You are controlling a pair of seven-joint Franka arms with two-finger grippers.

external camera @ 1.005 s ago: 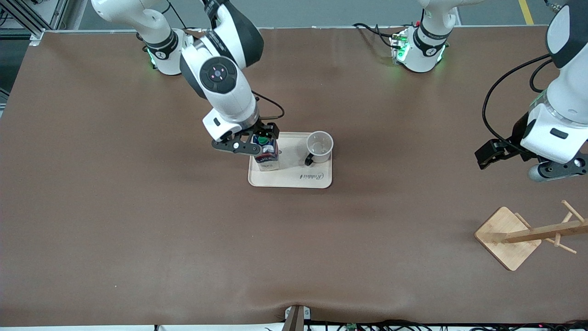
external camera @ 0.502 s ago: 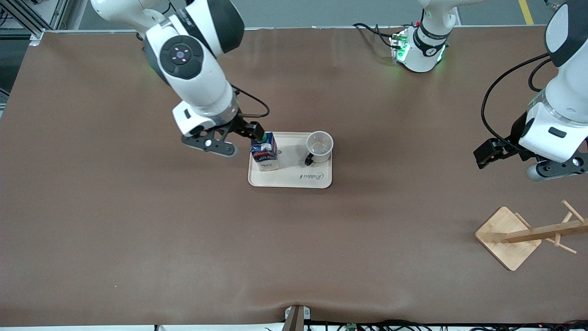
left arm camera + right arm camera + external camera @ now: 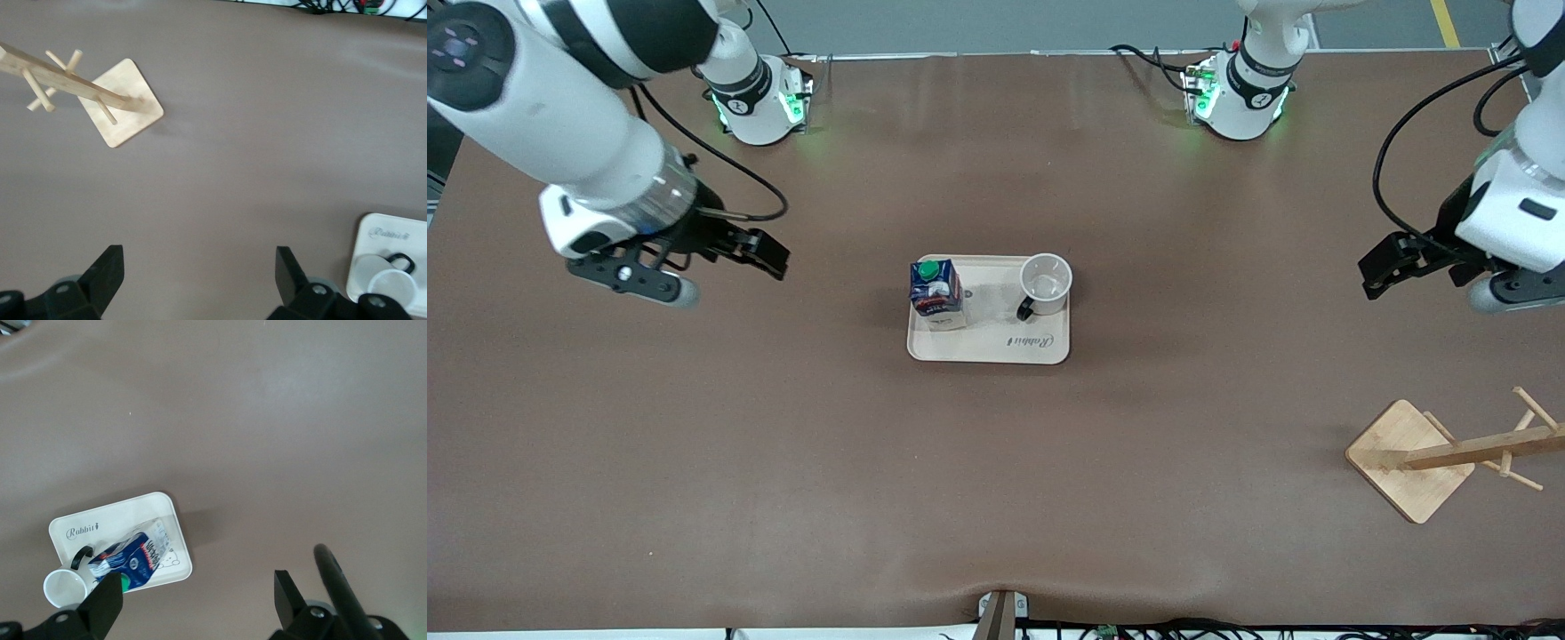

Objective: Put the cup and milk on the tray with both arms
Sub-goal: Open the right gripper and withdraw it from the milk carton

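The cream tray (image 3: 991, 331) lies mid-table. On it the dark blue milk (image 3: 936, 293) stands upright at the end toward the right arm. The white cup (image 3: 1046, 284) stands at the tray's other end, its black handle turned toward the front camera. My right gripper (image 3: 765, 253) hangs open and empty over bare table, well off toward the right arm's end. The right wrist view shows tray (image 3: 133, 520), milk (image 3: 137, 557) and cup (image 3: 65, 587) past the open right gripper (image 3: 199, 583). My left gripper (image 3: 1383, 265) waits open near the left arm's end. The left gripper (image 3: 200, 257) is over bare mat, with tray (image 3: 410, 225) and cup (image 3: 390, 287) at the edge.
A wooden rack (image 3: 1409, 458) with a square base and pegged post stands toward the left arm's end, nearer the front camera than the left gripper; the rack (image 3: 123, 100) also appears in the left wrist view. Cables run from both arm bases.
The right gripper has drawn away from the milk toward the right arm's end of the table, leaving the carton upright on the tray. The left arm shifted only slightly.
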